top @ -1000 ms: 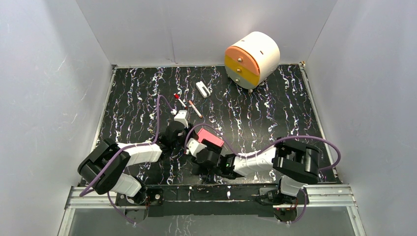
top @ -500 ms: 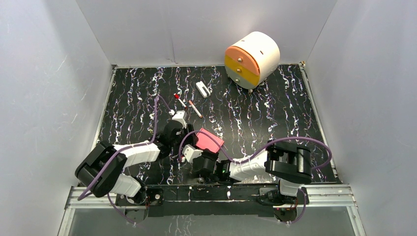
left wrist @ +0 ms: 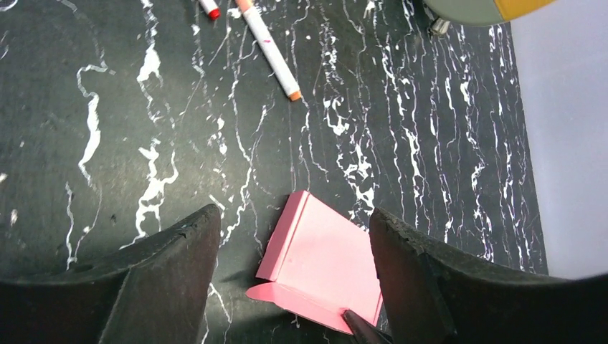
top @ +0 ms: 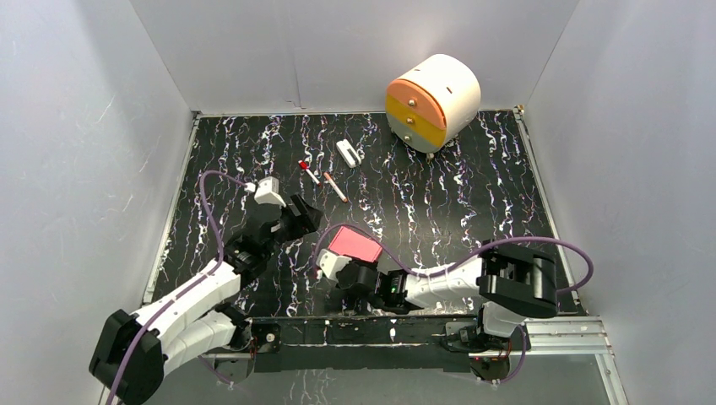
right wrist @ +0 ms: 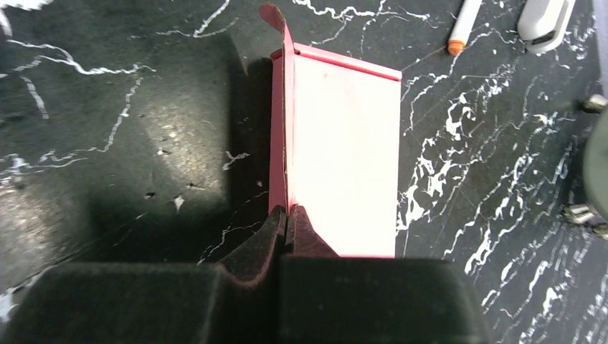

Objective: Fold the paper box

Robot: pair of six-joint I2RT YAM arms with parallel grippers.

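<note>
**Black marble table, pink box pinched by the right jaws**

White walls (top: 338,51) are closing in the black, white-veined table (top: 473,194) on three sides, and we are looking down on the paper box (top: 355,244) lying flat on it, a little near of the middle. We are seeing a small pink-red rectangle with one thin side wall (right wrist: 281,115) standing upright along a long edge and a rounded tab (right wrist: 273,14) sticking out at one end of that wall.

The right gripper (right wrist: 288,215) is reaching in low from the near right. Its jaws are clenched on that upright wall, at the end opposite the tab, with the card caught between them; the rest of the box is stretching away from the jaws.

The left gripper (top: 300,213) is hanging above the table, left of the box and apart from it, grasping nothing. Its jaws are spread wide, and in its wrist view the box is showing in the gap between the two fingers (left wrist: 168,279).

Farther back we are noticing a white marker (top: 334,186) with an orange tip, a red-capped piece (top: 307,170) just left of it and a small white object (top: 348,153) beyond them. A round white drawer unit (top: 432,99) with orange and yellow fronts is sitting at the far right.
</note>
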